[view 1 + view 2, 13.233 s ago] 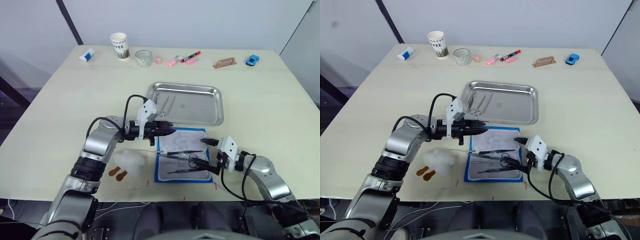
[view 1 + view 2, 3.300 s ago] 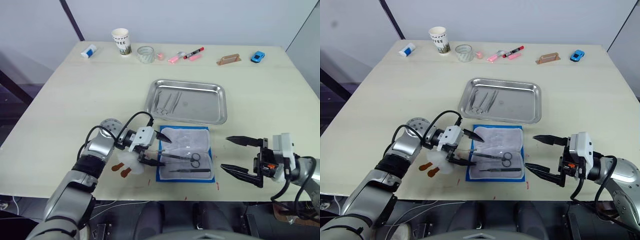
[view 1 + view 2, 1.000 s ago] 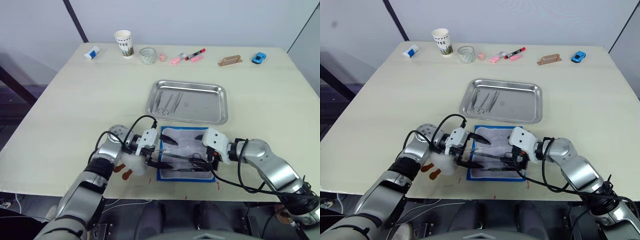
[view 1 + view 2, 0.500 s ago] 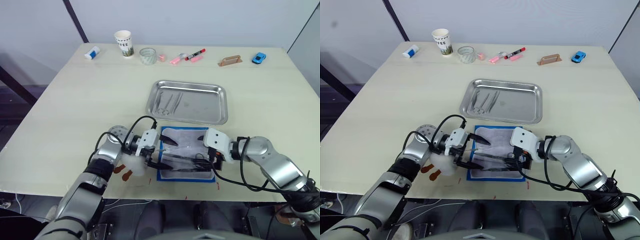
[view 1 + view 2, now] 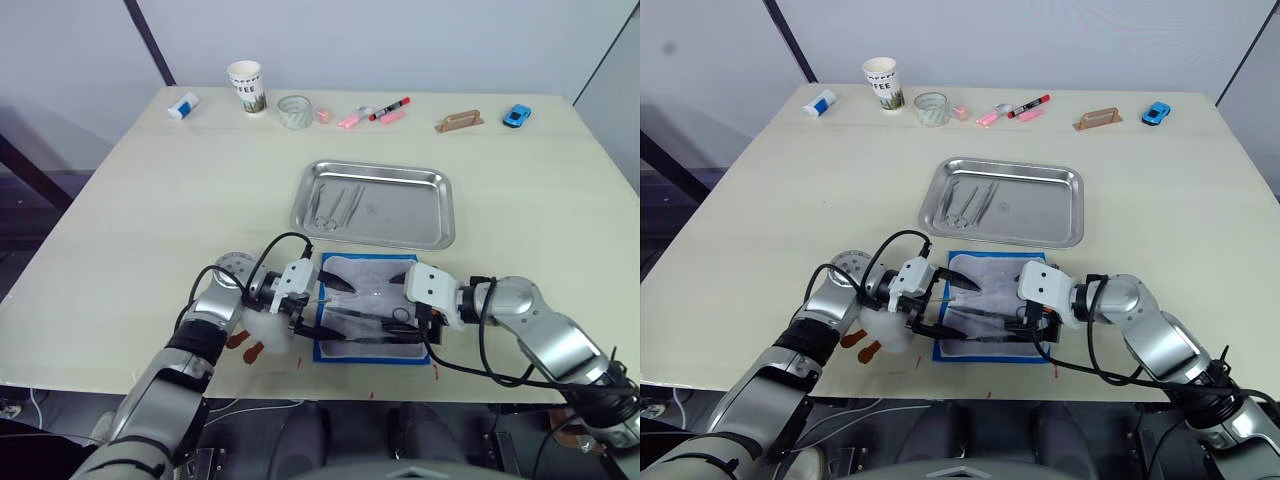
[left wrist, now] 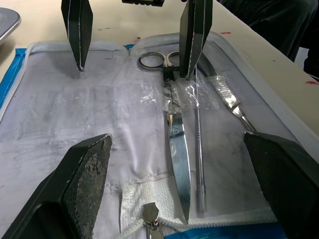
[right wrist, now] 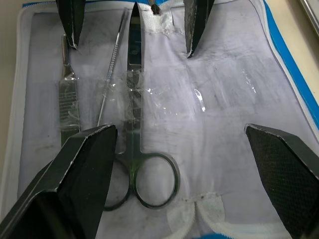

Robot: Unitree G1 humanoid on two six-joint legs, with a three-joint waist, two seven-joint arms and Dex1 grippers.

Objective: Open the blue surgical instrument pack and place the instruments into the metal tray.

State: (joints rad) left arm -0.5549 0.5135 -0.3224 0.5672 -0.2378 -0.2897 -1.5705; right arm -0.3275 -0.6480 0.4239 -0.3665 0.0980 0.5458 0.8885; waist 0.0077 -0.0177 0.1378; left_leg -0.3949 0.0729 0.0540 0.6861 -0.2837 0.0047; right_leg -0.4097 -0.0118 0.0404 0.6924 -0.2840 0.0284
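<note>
— Grippers first: what differs from a second ago?
— Little. Left gripper stays spread wide over the pack's left edge; right gripper, fingers also wide apart, has edged in over the right side.
— Where is the pack?
— Lying open just in front of the tray, which already holds some tools.
— And the wrist views?
— They show scissors, a thin probe and a flat handle lying on the lining under clear film.
</note>
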